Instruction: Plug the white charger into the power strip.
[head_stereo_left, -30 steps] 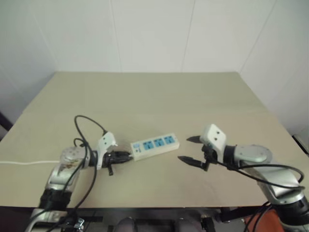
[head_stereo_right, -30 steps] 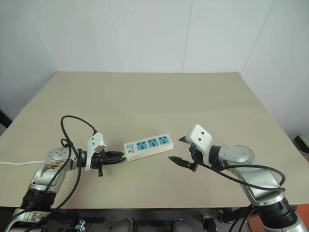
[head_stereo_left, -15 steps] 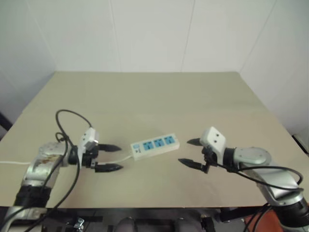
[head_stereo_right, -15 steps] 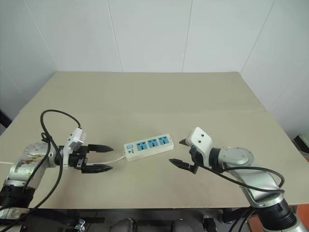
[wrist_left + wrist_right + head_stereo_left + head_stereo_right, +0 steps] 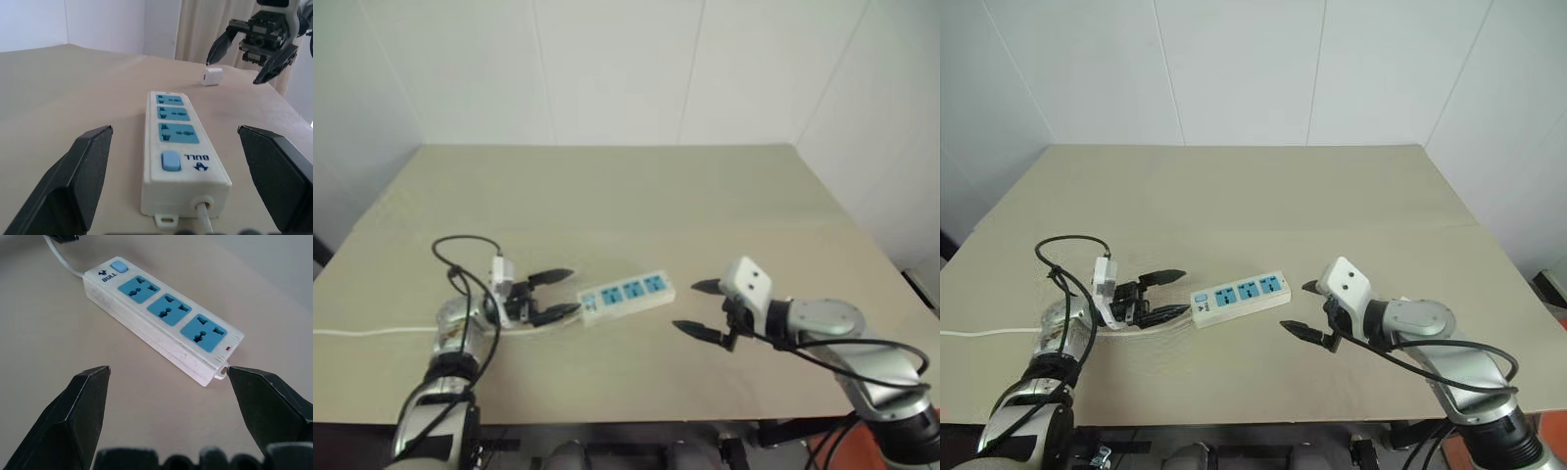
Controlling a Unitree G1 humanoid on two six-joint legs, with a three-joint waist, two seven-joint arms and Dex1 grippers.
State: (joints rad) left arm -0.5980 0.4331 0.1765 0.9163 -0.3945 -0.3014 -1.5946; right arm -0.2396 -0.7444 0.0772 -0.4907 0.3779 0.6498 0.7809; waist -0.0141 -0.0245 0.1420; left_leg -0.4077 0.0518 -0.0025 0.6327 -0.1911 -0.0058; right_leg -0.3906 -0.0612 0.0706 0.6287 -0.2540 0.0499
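A beige, matte table (image 5: 636, 196) carries everything, and its near edge runs across just above the bottom of the head views. Plain white wall panels stand behind its far edge and along its right side, with thin vertical seams between them.

The power strip (image 5: 626, 296) is a long white plastic bar with rounded corners, lying flat nearer the front edge than the back, a little left of the table's middle and slightly askew. It has three blue socket faces, all empty, and a blue switch at its left end beside a printed "BULL" mark. Its thin white cord (image 5: 362, 331) leaves that end and trails towards the table's left edge; part of it is hidden behind the left arm.

The left gripper (image 5: 555, 295) points at the strip's switch end, its two black wedge-shaped fingers spread wide and holding nothing. The right gripper (image 5: 697, 307) hovers just off the strip's other end, jaws likewise spread wide and empty.

The white charger (image 5: 212, 77) is a small boxy adapter lying on the table beyond the strip's far end, below the right gripper in the left wrist view. In the head views the right gripper hides it.
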